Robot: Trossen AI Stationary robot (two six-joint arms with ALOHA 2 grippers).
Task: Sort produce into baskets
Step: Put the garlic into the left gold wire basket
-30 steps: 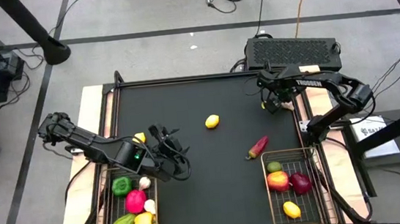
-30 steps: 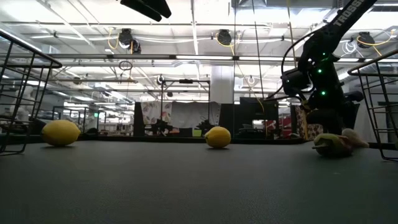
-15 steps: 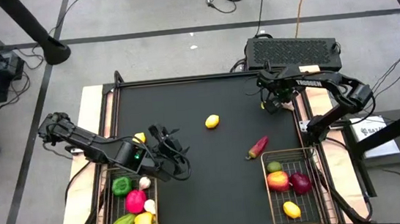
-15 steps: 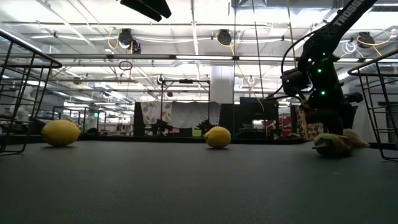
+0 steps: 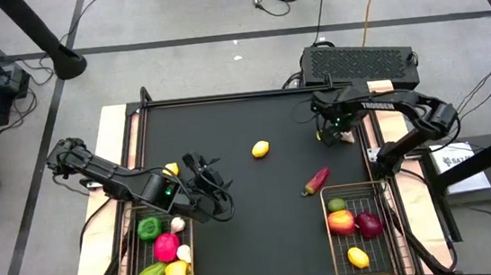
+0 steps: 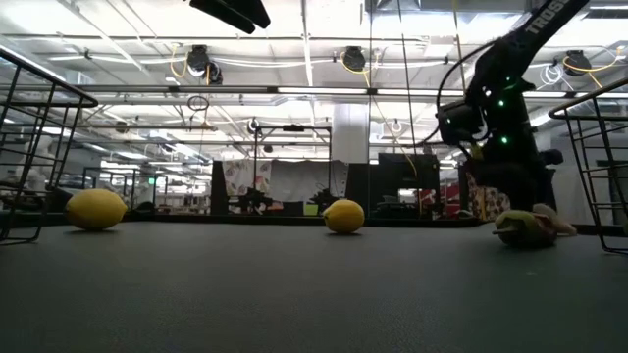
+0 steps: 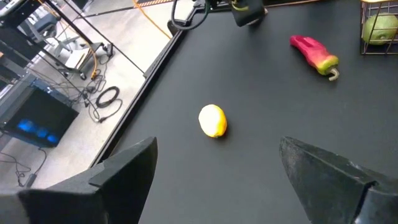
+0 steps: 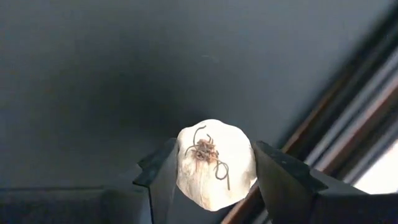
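From above, we see the right gripper point(image 5: 333, 126) near the table's far right corner, and it has drifted a touch inward from where it sat a second ago. The left gripper point(image 5: 209, 179) waits just beside the left basket point(image 5: 139, 256), unmoved. Two lemons, one mid-table point(image 5: 261, 149) and one beside the left arm point(image 5: 171, 169), and the chili point(image 5: 316, 181) are loose on the mat; the right basket point(image 5: 390, 232) holds four pieces.

Down at table height, the right arm has shifted sideways and now stands a little higher over the mat, with the chili point(image 6: 527, 226) lying below it.

Through the left wrist camera, its fingers point(image 7: 118, 180) stand wide apart and empty, the mid-table lemon point(image 7: 212, 120) ahead of them.

And the right wrist camera settles it: a white garlic bulb point(image 8: 214, 163) is clamped between the jaws, root tuft facing us, the dark mat behind it. We judge the pick done and the lift under way, so next comes the carry across to the left basket, where the other garlic lies.
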